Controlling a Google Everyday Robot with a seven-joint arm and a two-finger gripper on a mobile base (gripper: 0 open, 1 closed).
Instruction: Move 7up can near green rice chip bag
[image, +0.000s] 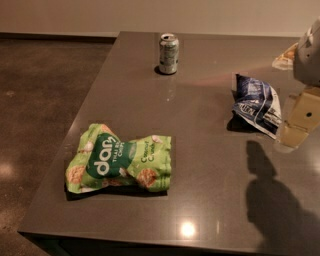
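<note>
Pincer (295, 125), wide open, hangs at right, well apart from the upright 7up can (168, 53).

You see a dim, warm scene lit from above: a round glare spot (187, 229) shines on the glossy table (210, 90) near its front edge, and the gripper (292, 131), at the right edge, casts a soft dark shadow (267, 195).

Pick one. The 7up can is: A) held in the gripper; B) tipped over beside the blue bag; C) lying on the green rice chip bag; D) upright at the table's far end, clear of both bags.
D: the 7up can stands upright, far from the green rice chip bag and the blue bag; the gripper hangs at the view's right edge, apart.
</note>
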